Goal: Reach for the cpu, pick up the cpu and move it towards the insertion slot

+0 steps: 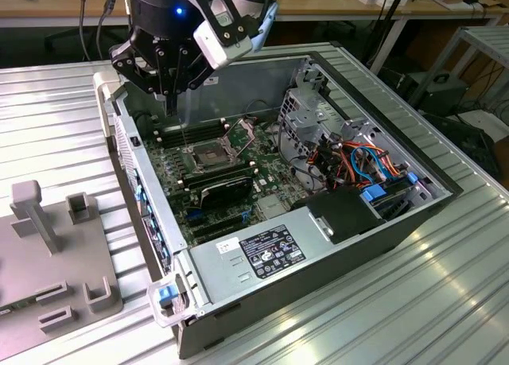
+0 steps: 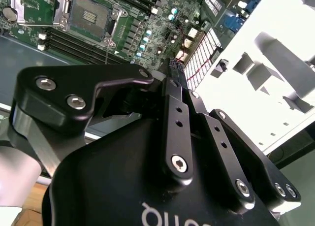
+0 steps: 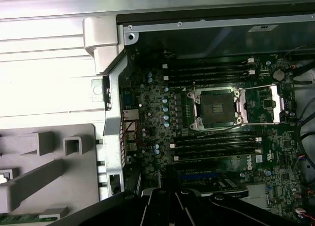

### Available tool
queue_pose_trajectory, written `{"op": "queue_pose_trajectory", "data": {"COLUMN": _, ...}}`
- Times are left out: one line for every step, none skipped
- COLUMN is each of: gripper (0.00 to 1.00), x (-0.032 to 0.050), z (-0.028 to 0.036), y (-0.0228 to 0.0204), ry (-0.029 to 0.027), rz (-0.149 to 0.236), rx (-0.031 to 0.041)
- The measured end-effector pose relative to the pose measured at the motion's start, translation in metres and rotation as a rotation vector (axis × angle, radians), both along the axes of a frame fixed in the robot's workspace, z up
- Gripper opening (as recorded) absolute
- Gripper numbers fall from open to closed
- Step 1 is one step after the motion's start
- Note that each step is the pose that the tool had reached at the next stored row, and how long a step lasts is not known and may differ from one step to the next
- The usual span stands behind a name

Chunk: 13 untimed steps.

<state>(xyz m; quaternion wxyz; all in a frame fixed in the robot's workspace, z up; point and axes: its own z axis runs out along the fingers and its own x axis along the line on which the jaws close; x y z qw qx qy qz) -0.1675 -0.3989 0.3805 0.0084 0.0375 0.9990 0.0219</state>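
Note:
The insertion slot (image 1: 208, 154) is a square socket with a dark centre and a silver frame, on the green motherboard inside the open computer case. Its hinged metal flap (image 1: 241, 132) stands open beside it. Both wrist views show the socket (image 2: 88, 14) (image 3: 215, 108) bare, with nothing seated in it. My gripper (image 1: 170, 102) hangs above the case's far corner on the exterior view's left, a short way up and to the left of the socket. Its black fingers (image 2: 173, 88) converge to a shut tip with nothing between them. The cpu is out of view.
A grey fixture plate (image 1: 48, 254) with upright posts lies outside the case on the exterior view's left. Long black memory slots (image 3: 211, 73) flank the socket, and a black card (image 1: 227, 188) lies just nearer. A metal drive cage (image 1: 310, 102), coloured cables (image 1: 358, 162) and the power supply (image 1: 262, 250) crowd the right.

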Motion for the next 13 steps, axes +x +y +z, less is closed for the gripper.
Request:
{"op": "queue_pose_trajectory", "data": {"gripper": 0.11, "x": -0.0002, "z": -0.0001, "y": 0.0000, "ry": 0.0000, "rz": 0.000, "rx": 0.0000}}
{"op": "queue_pose_trajectory", "data": {"gripper": 0.11, "x": -0.0003, "z": -0.0002, "y": 0.0000, "ry": 0.0002, "rz": 0.000, "rx": 0.0000}}
{"op": "queue_pose_trajectory", "data": {"gripper": 0.11, "x": -0.0004, "z": -0.0003, "y": 0.0000, "ry": 0.0003, "rz": 0.000, "rx": 0.0000}}
{"op": "queue_pose_trajectory", "data": {"gripper": 0.11, "x": -0.0006, "z": -0.0005, "y": 0.0000, "ry": 0.0003, "rz": 0.000, "rx": 0.0001}}
{"op": "queue_pose_trajectory", "data": {"gripper": 0.11, "x": -0.0007, "z": -0.0005, "y": 0.0000, "ry": 0.0005, "rz": 0.000, "rx": 0.0000}}
{"op": "queue_pose_trajectory", "data": {"gripper": 0.11, "x": -0.0009, "z": -0.0007, "y": 0.0000, "ry": 0.0006, "rz": 0.000, "rx": 0.0001}}
{"op": "queue_pose_trajectory", "data": {"gripper": 0.11, "x": -0.0011, "z": -0.0008, "y": 0.0000, "ry": 0.0007, "rz": 0.000, "rx": 0.0000}}
{"op": "queue_pose_trajectory", "data": {"gripper": 0.11, "x": -0.0014, "z": -0.0009, "y": 0.0000, "ry": 0.0008, "rz": 0.000, "rx": 0.0000}}
{"op": "queue_pose_trajectory", "data": {"gripper": 0.11, "x": -0.0018, "z": -0.0012, "y": 0.0000, "ry": 0.0010, "rz": 0.000, "rx": 0.0000}}
{"op": "queue_pose_trajectory", "data": {"gripper": 0.11, "x": -0.0021, "z": -0.0014, "y": 0.0000, "ry": 0.0011, "rz": 0.000, "rx": 0.0000}}
{"op": "queue_pose_trajectory", "data": {"gripper": 0.11, "x": -0.0022, "z": -0.0015, "y": 0.0000, "ry": 0.0011, "rz": 0.000, "rx": 0.0000}}
{"op": "queue_pose_trajectory", "data": {"gripper": 0.11, "x": -0.0026, "z": -0.0017, "y": 0.0000, "ry": 0.0012, "rz": 0.000, "rx": 0.0000}}
{"op": "queue_pose_trajectory", "data": {"gripper": 0.11, "x": -0.0028, "z": -0.0017, "y": 0.0000, "ry": 0.0012, "rz": 0.000, "rx": 0.0000}}
